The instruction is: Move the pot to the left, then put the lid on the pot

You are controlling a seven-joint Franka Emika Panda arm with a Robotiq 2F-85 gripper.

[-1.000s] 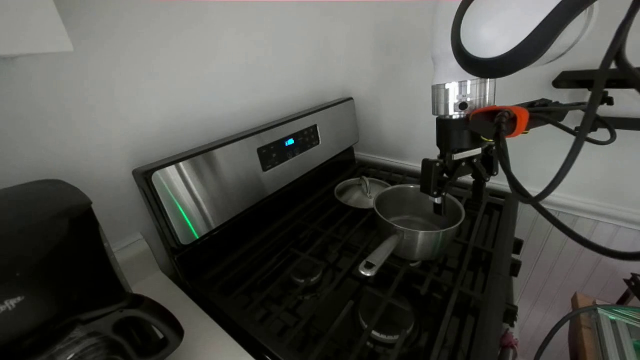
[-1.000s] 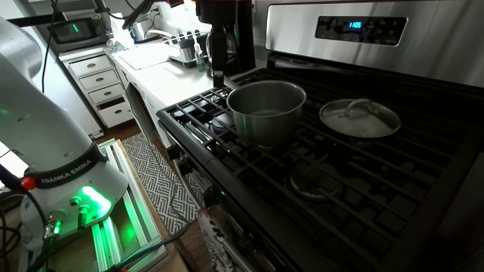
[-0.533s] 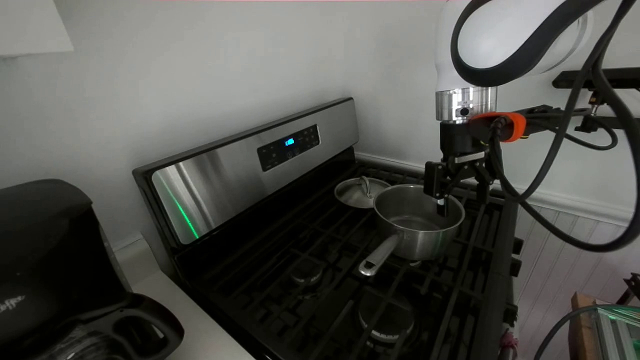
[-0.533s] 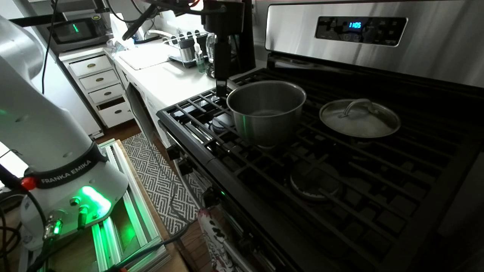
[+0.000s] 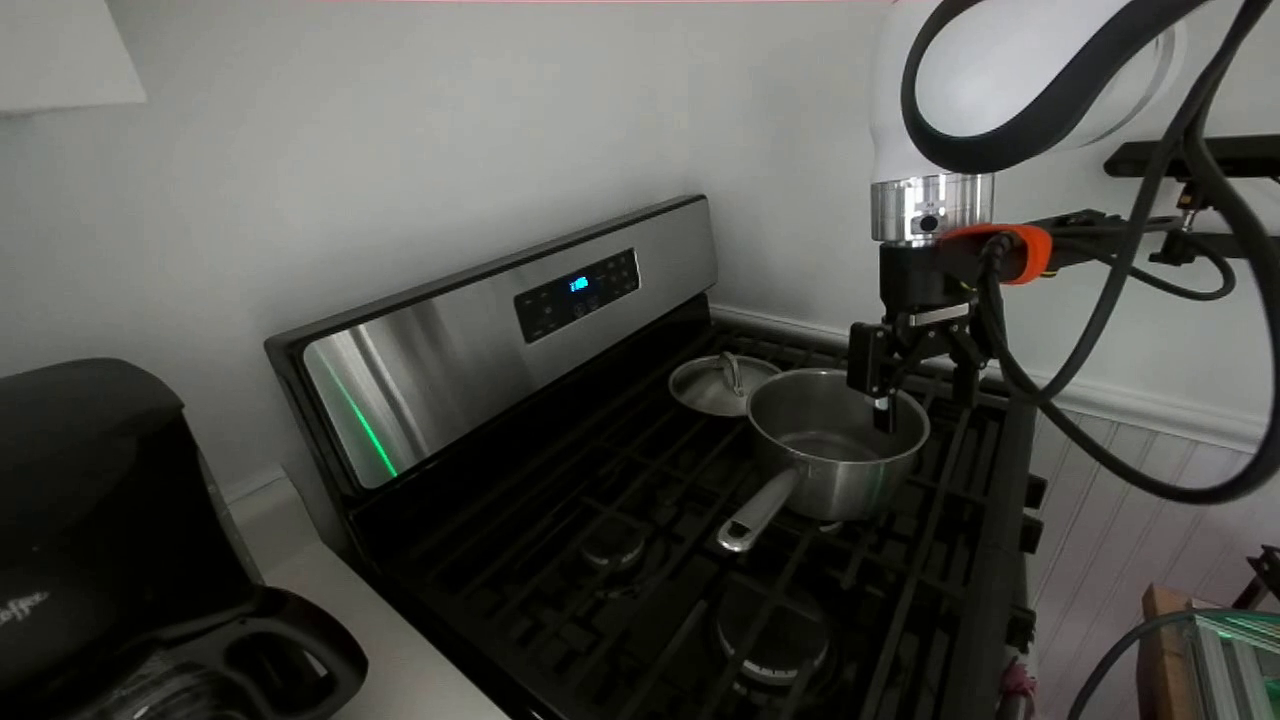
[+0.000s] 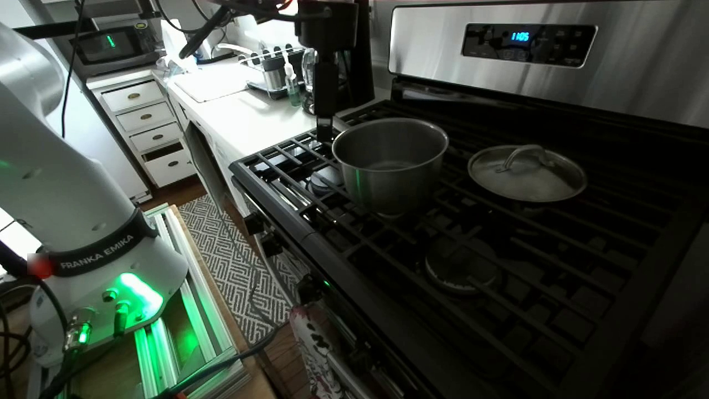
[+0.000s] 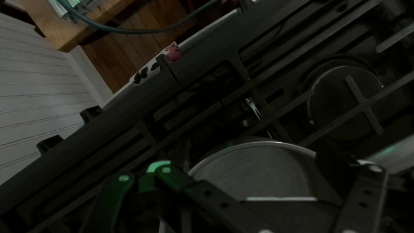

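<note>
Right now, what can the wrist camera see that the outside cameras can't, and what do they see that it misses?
Only the wrist view shows the white baseboard where the panelled wall meets the wooden floor.

Only the exterior views, both of them, show the lid, lying on the stove apart from the pot, and the blue clock digits.

All views show the pot, cut off in the wrist view, and parts of the open gripper.
</note>
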